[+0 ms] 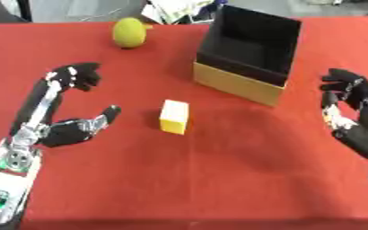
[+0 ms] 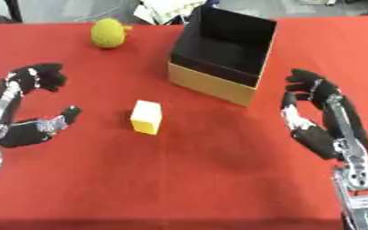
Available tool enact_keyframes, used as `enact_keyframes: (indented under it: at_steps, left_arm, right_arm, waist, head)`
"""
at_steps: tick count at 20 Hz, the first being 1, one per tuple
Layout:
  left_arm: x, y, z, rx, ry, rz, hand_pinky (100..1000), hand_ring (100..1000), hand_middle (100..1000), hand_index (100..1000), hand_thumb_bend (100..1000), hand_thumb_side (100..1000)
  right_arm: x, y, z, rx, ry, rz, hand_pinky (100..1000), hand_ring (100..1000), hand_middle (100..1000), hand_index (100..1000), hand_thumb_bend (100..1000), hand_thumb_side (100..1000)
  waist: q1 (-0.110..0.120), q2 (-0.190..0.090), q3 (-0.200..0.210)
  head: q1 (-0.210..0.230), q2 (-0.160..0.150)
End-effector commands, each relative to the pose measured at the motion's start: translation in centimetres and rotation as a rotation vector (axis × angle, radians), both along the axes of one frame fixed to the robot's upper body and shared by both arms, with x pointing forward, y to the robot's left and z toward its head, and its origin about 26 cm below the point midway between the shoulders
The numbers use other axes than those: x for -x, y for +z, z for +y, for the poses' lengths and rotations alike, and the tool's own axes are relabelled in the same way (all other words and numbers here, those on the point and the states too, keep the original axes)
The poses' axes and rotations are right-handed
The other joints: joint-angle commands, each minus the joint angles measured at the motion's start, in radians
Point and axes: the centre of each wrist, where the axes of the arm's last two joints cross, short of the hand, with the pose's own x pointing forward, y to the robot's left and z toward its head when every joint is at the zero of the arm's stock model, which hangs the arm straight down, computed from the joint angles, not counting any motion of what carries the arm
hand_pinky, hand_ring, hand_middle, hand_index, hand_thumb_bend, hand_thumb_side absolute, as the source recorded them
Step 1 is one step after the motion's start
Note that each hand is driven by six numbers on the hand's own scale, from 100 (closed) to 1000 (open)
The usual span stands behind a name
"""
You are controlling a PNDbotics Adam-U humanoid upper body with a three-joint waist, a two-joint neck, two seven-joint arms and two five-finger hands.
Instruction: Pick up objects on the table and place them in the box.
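With both the left hand (image 1: 61, 130) and right hand (image 2: 317, 134) spread wide and holding nothing, the yellow block (image 1: 174, 117) on the red table (image 1: 218, 179) beside the box (image 1: 246, 54) could be toppled by a misaligned reach.

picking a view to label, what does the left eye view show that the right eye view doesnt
Only the left eye view shows the left hand with its silver forearm down to the lower corner. Only the right eye view shows the right hand with its forearm; the left eye view cuts it at the edge. Both show the yellow block, the yellow-green ball, the open box and the red table.
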Motion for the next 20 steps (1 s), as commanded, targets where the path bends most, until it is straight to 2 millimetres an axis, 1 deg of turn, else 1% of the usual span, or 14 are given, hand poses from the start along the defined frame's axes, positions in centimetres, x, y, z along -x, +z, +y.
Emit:
enact_keyframes:
  at_steps: [1, 5, 8, 12, 16, 20]
  left_arm:
    - [-0.2, 2.0, 0.3, -0.12, -0.03, -0.016, 682, 696, 663, 860, 509, 418]
    - [-1.0, 2.9, -0.2, -0.266, -0.085, 0.03, 694, 703, 682, 870, 500, 400]
    - [-1.7, 3.5, -0.6, -0.381, -0.13, 0.053, 708, 712, 705, 877, 510, 386]
    - [-2.9, 4.3, -1.9, -0.546, -0.196, 0.068, 723, 720, 722, 880, 563, 398]
    - [-4.2, 5.0, -3.1, -0.648, -0.219, 0.088, 736, 732, 740, 883, 595, 402]
    - [-5.4, 5.4, -4.4, -0.713, -0.242, 0.101, 746, 741, 756, 886, 605, 397]
  right_arm:
    - [0.1, 0.7, -0.2, 0.018, 0.002, -0.025, 701, 747, 744, 865, 100, 486]
    - [0.1, 0.7, -0.2, 0.022, 0.007, -0.024, 701, 747, 744, 865, 100, 484]
    - [0.1, 0.7, -0.2, 0.025, 0.011, -0.022, 701, 747, 744, 865, 100, 484]
    - [0.1, 0.6, -0.2, 0.027, 0.013, -0.02, 701, 748, 745, 865, 100, 483]
    - [0.1, 0.6, -0.2, 0.027, 0.016, -0.019, 701, 748, 745, 865, 100, 482]
    - [0.1, 0.6, -0.2, 0.027, 0.016, -0.018, 701, 748, 745, 865, 100, 482]
  waist:
    - [0.001, -0.017, -0.002]
    - [0.004, -0.02, -0.007]
    - [0.006, -0.023, -0.015]
    - [0.007, -0.025, -0.021]
    - [0.008, -0.028, -0.024]
    - [0.008, -0.029, -0.029]
  head:
    - [0.0, 0.005]
    - [0.002, 0.005]
    - [0.005, 0.005]
    - [0.005, 0.005]
    - [0.002, 0.005]
    - [-0.001, 0.005]
